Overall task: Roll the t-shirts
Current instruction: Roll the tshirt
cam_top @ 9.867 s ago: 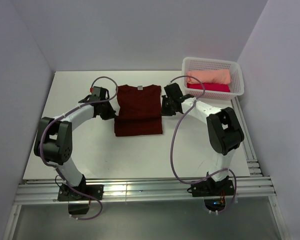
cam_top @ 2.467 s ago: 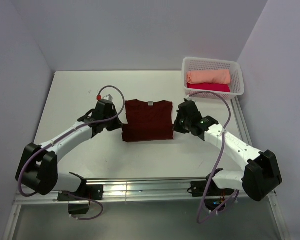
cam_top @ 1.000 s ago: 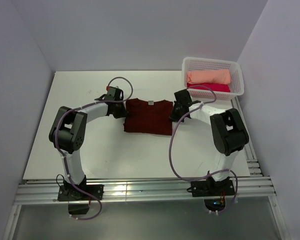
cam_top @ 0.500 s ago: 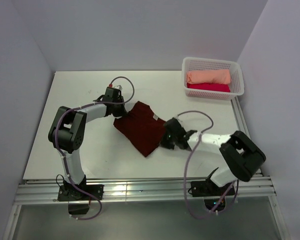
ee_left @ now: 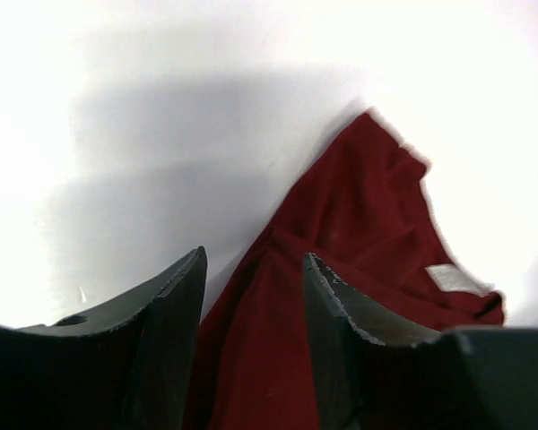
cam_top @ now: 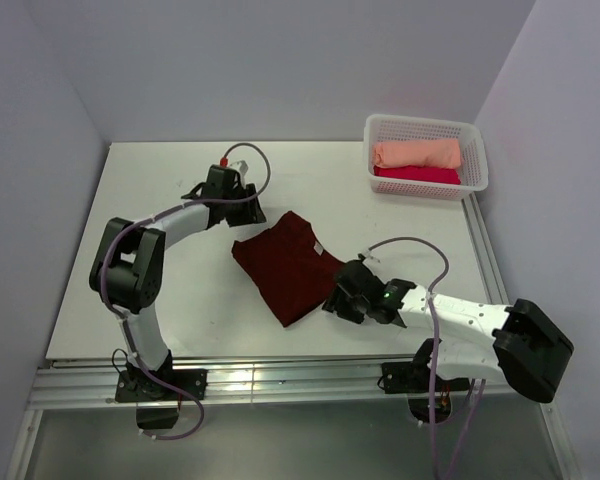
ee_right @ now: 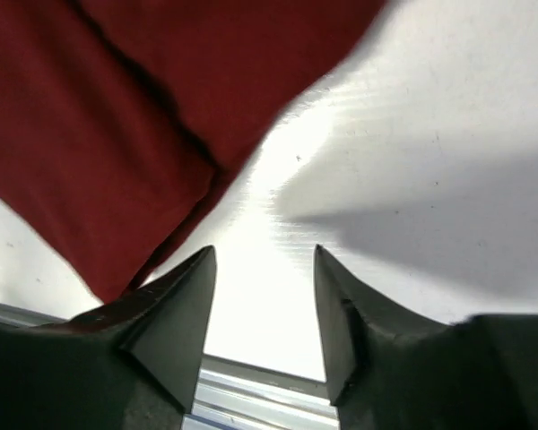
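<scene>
Top external: folded maroon t-shirt (cam_top: pixel 285 265) lies askew at mid-table (cam_top: pixel 160 290). Left gripper (cam_top: pixel 245 212) hovers just beyond its far-left corner. Right gripper (cam_top: pixel 338 300) sits beside its near-right edge. Peach roll (cam_top: pixel 415 153) and crimson roll (cam_top: pixel 420 175) sit in the basket (cam_top: pixel 475 150), far right.

Left wrist: fingers (ee_left: pixel 175 296) are apart, nothing clamped. Cloth lies beyond them, and the grey neck label (ee_left: pixel 453 279) shows to the right.

Right wrist: fingers are apart over bare table, with the shirt's edge just ahead; contact looks unlikely, though the view is tight.

Judgement: between grasps, rolling not yet begun. The next move calls for pinching one short end with both grippers and turning it over evenly.
</scene>
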### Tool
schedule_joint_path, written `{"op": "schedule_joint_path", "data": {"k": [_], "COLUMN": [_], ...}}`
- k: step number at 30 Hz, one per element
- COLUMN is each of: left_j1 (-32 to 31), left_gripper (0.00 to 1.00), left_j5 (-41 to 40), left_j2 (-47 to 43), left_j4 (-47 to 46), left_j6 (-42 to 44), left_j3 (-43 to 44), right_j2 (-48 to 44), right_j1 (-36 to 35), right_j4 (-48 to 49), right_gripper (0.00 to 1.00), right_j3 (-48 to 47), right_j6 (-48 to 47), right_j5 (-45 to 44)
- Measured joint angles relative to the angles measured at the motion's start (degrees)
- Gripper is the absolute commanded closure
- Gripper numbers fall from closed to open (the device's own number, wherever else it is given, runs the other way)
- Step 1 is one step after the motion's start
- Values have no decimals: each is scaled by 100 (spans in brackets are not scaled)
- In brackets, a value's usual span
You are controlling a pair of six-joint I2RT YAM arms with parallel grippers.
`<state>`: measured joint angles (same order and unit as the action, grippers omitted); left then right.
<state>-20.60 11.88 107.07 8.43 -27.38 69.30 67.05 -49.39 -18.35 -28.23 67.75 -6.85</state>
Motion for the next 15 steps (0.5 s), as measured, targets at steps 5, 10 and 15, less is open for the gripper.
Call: {"op": "schedule_joint_path", "data": {"k": [5, 10, 15], "left_j1": [20, 151, 295], "left_gripper": [44, 35, 12], "left_j5": [-162, -262, -400], "left_j2": [-155, -903, -1976], "left_j4": [437, 769, 841], "left_j6": [22, -256, -704], "left_j3": [627, 476, -625], "right_j2": [-313, -240, 210], "right_j1": [-72, -319, -693], "right_j4": [-348, -522, -520], "right_gripper": [42, 0, 0], "right_j3": [-455, -1248, -2013], "right_j6": [-994, -2116, -2979], "right_j5": [-168, -400, -590]}}
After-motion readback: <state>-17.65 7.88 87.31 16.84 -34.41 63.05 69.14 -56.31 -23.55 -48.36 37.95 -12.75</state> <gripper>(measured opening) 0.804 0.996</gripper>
